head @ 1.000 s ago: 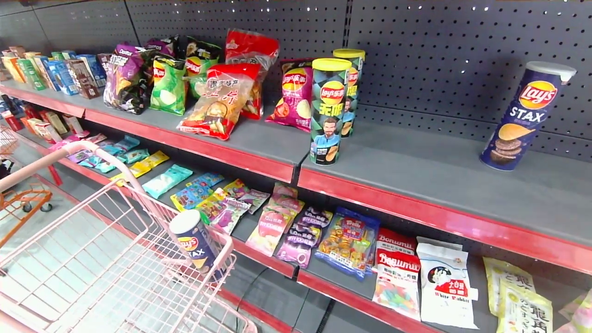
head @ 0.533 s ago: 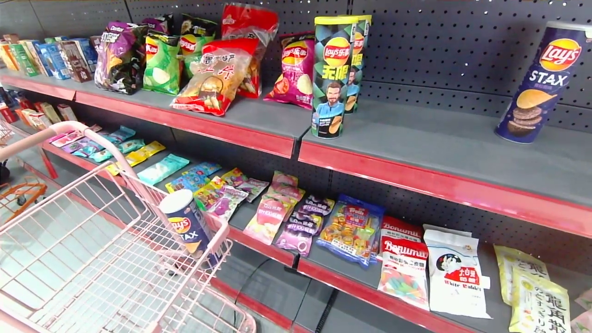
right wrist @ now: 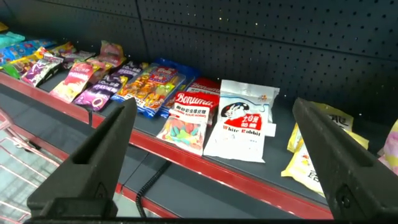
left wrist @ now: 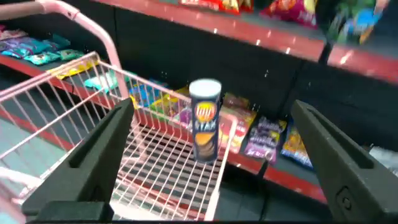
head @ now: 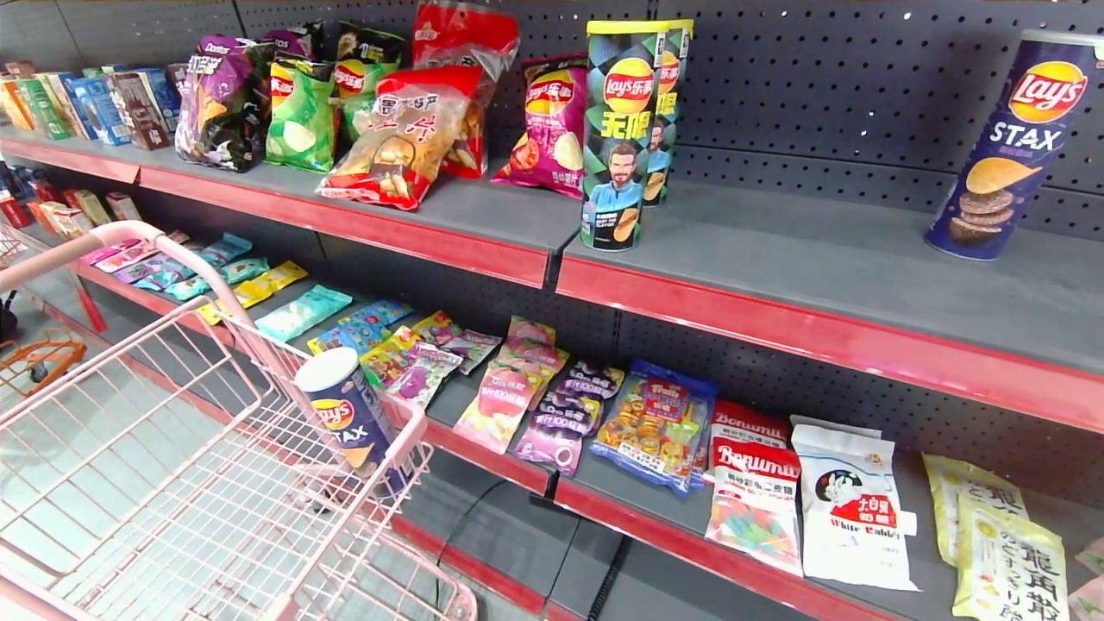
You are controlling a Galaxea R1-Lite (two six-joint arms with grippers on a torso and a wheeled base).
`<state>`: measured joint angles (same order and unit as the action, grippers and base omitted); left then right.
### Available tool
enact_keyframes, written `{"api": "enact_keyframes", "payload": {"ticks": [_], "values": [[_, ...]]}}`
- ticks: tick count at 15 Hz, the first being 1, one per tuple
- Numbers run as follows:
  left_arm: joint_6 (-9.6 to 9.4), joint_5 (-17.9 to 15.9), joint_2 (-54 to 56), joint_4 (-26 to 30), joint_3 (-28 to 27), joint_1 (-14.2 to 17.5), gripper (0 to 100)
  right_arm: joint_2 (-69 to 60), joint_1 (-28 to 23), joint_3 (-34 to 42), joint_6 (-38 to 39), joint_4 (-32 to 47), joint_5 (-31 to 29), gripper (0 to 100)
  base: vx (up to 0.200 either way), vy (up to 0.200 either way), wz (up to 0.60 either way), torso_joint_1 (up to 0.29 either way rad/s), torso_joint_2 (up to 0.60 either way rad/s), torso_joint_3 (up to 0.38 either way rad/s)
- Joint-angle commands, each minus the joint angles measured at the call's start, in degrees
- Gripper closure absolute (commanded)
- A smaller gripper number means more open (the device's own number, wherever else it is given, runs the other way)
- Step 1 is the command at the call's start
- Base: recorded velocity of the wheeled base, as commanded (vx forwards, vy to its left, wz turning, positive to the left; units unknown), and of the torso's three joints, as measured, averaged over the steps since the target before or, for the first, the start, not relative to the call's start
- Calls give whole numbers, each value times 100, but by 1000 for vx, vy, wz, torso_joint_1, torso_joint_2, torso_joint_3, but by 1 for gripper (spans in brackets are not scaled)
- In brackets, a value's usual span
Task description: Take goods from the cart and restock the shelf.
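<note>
dark grey pegboard wall (head: 819,78) straight ahead of right gripper (right wrist: 212,106), vertical seams between panels, some holes near top glinting bright. shelf (head: 776,259) against it: grey decks, red front lips, dark perforated backing between tiers. black coiled cable (right wrist: 147,186) hangs under lower deck, ahead of and below right gripper. pale grey floor (head: 47,315) well off to left, far beyond left gripper (left wrist: 211,109); small orange trolley (head: 39,362) on wheels stands there.

Shelf (head: 776,259) with crisp bags (head: 397,147) and tubes (head: 619,138)
</note>
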<state>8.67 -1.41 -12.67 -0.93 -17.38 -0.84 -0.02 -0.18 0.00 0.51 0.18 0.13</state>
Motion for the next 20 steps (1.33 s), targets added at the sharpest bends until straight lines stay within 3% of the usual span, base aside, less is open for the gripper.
{"api": "enact_keyframes", "payload": {"ticks": [1,4,7,11,14,20], "values": [[416,133,-3559,-470,-1689,-74,0,2,1,0,-7,-1,4,0,0,0,0,0,0,0],[293,106,-5545,-2157,-1100,23,0,2,1,0,-7,-1,4,0,0,0,0,0,0,0],[118,62,-6854,-3115,-670,14,0,2,1,0,-7,-1,4,0,0,0,0,0,0,0],[109,-140,-7839,-3775,-266,-259,0,2,1,0,-25,-1,4,0,0,0,0,0,0,0],[91,-254,-8533,-4530,-292,-373,0,2,1,0,-34,-1,22,0,0,0,0,0,0,0],[-234,-360,-9685,-6068,-345,-373,0,2,1,0,-42,-1,22,0,0,0,0,0,0,0]]}}
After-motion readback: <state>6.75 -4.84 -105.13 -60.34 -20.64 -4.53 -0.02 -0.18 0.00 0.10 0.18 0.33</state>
